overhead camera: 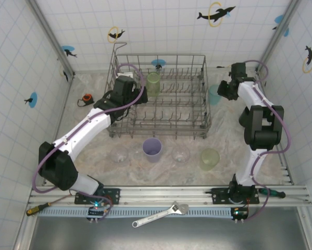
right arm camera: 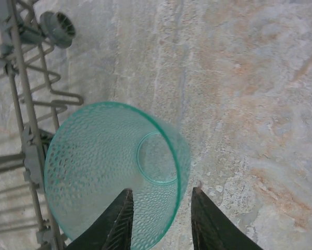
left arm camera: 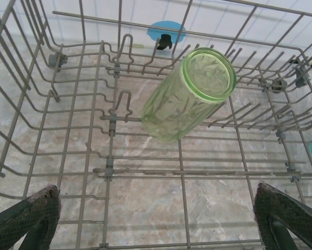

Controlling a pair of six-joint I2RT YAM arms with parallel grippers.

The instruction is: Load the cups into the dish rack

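The dish rack (overhead camera: 161,55) sits at the middle back of the table (overhead camera: 93,151), and I place everything from it. My left arm reaches in over the rack's left half. Its left gripper (left arm camera: 156,190) hangs above the rack floor with the jaws spread wide and nothing between them. A green cup (left arm camera: 189,94) already lies tilted on the tines in the rack's back row, base towards the wrist camera.

My right arm works just outside the rack's right wall, where the teal cup (right arm camera: 114,172) stands on the table, close beside the wire. Four more cups wait in a row in front of the rack: a clear one (overhead camera: 119,153), a purple one (overhead camera: 152,148), another clear one (overhead camera: 181,153) and a pale green one (overhead camera: 210,159).

The right gripper (right arm camera: 161,191) is the nearer one to the teal cup, which sits mouth up with its long axis running away from the fingers. One finger (right arm camera: 122,219) lies over the cup's mouth and the other stands outside its wall, so the jaws straddle the rim, part closed. I cannot tell whether they pinch it yet. From here the rack lies to the cup's left, so I judge the lift must carry it that way.
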